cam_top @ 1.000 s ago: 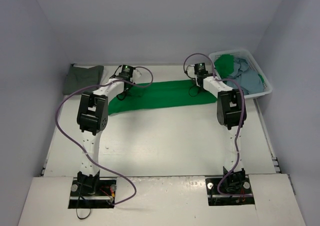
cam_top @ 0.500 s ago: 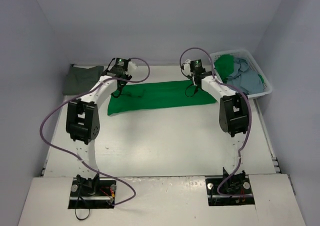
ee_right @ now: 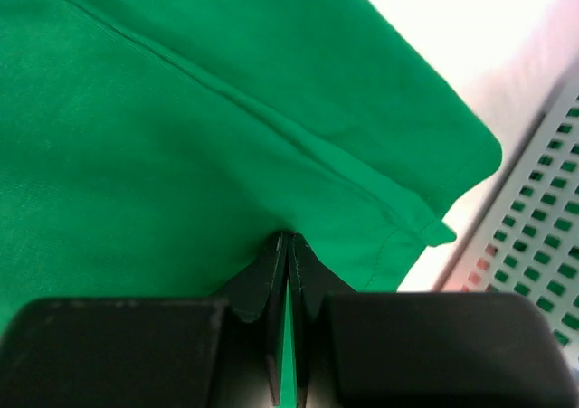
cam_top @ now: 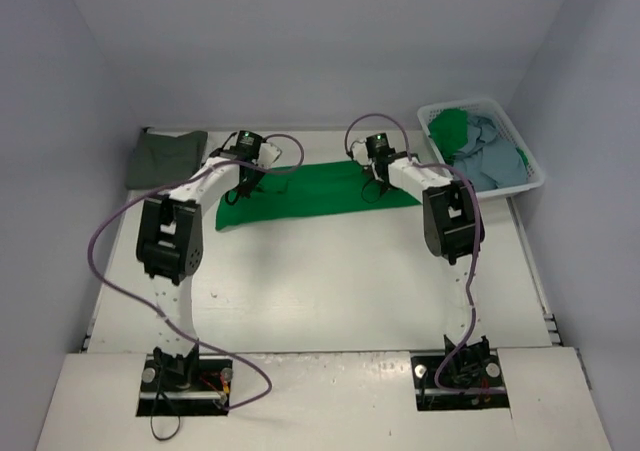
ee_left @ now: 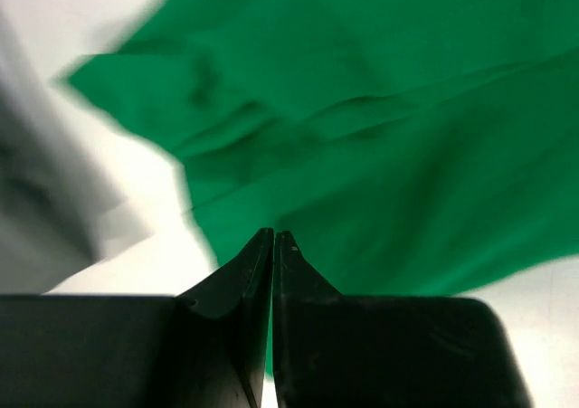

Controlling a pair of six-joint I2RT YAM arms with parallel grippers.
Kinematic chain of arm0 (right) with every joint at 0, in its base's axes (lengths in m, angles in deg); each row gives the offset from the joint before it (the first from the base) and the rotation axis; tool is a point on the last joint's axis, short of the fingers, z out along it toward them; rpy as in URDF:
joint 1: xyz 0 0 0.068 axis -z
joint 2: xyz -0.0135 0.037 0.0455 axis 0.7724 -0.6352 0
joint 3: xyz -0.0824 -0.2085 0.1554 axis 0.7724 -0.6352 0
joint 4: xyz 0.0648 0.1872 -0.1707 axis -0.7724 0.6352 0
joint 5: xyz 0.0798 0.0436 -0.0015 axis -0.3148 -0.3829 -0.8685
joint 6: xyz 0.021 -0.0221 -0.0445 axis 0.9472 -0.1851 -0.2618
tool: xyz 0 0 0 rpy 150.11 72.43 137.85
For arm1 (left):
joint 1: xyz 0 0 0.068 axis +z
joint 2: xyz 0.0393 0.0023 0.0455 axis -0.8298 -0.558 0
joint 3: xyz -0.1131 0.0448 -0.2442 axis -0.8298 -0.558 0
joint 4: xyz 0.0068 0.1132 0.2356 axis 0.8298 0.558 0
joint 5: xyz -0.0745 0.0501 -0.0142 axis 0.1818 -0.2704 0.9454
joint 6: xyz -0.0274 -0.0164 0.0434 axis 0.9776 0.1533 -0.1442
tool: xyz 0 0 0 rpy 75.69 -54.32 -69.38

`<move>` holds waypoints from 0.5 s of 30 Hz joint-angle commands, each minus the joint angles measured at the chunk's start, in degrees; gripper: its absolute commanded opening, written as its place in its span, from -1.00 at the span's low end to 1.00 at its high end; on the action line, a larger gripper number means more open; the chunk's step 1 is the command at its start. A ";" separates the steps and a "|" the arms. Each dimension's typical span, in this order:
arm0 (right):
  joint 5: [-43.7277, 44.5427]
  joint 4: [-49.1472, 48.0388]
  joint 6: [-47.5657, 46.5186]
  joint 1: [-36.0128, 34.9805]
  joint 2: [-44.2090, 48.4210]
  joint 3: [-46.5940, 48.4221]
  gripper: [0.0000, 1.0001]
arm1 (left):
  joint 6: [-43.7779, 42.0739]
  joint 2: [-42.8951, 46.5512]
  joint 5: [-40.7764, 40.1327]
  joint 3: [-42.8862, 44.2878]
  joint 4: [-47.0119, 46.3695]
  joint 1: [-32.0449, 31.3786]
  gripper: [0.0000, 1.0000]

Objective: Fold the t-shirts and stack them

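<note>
Both arms now further in over green shirt (cam_top: pixel 310 189); jaws gone from apart to closed. Thin pinch of cloth in left pincer (ee_left: pixel 273 236) at shirt's left end. Same for right pincer (ee_right: pixel 288 238) at hemmed right end, near basket (cam_top: pixel 532 171). Shirt lies as long strip across far tabletop (cam_top: pixel 330 281); grey shirt (cam_top: pixel 165 156) folded far left. Likely step: next fold. Raise both ends together, keep cloth taut, match edges, release only once flat.

Green shirt (ee_left: pixel 380 155) blurred, cut off in left wrist view
</note>
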 commanded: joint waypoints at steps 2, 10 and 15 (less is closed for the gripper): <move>-2.41 1.27 1.62 0.07 -0.66 2.22 -1.00 | 3.18 -3.03 3.93 4.12 3.29 -0.27 -1.00; -1.44 1.53 0.47 -0.28 1.18 -4.01 -1.00 | 4.68 -8.56 6.22 7.11 5.93 -0.27 -1.00; -1.79 4.85 0.03 -1.59 4.96 -9.73 -1.00 | 3.81 -10.94 2.80 8.60 5.41 -0.27 -1.00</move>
